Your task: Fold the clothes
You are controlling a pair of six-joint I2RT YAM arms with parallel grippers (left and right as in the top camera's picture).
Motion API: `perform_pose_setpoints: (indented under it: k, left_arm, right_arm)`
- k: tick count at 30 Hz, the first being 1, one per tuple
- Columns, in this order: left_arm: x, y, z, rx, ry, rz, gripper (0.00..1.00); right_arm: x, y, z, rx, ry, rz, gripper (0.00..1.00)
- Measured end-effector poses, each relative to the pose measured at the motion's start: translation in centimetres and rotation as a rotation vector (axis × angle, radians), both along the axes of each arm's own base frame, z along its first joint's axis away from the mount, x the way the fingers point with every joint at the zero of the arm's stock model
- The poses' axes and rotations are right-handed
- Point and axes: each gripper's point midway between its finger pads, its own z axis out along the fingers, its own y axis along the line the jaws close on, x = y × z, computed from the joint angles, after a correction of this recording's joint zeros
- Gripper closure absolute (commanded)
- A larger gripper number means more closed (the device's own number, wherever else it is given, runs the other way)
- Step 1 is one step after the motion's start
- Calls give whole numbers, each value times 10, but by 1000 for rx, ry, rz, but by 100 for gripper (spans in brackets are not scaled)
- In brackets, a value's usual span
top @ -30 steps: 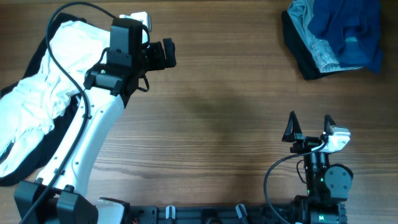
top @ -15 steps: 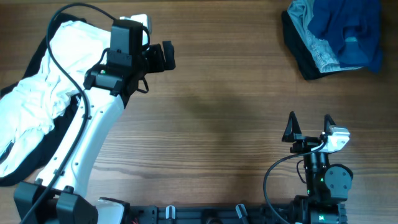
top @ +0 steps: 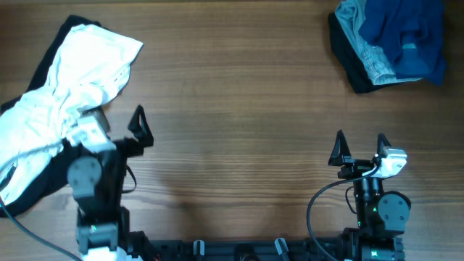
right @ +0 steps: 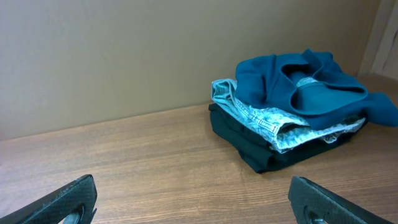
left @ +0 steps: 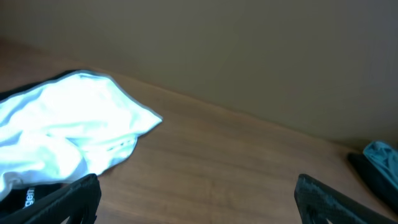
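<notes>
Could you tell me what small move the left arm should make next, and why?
Probably draw the left gripper back to its resting place near the front edge. Both grippers are open and hold nothing, and the left one is already on its way back from over the table, while the right one stays still.

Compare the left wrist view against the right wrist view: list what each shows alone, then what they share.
Only the left wrist view shows the white garment, with a black garment at its lower edge. Only the right wrist view shows the full pile: a blue T-shirt on top of a light patterned piece and a dark one. Both share the wooden table, a plain wall, and their own open fingers.
</notes>
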Motion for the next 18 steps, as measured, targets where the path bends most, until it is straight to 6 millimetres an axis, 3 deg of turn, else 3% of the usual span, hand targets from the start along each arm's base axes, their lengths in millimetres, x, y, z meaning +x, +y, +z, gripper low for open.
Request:
perform_pose_setpoints:
  k: [4, 12, 18]
  left_arm:
    - [-20, -1, -28, 4, -42, 2, 0]
    - [-36, 5, -33, 14, -101, 33, 0]
    - [-43, 4, -59, 6, -51, 35, 0]
  right_arm:
    - [0, 0, 0, 0, 0, 0, 0]
    - [0, 0, 0, 0, 0, 0, 0]
    - [0, 0, 0, 0, 1, 0, 0]
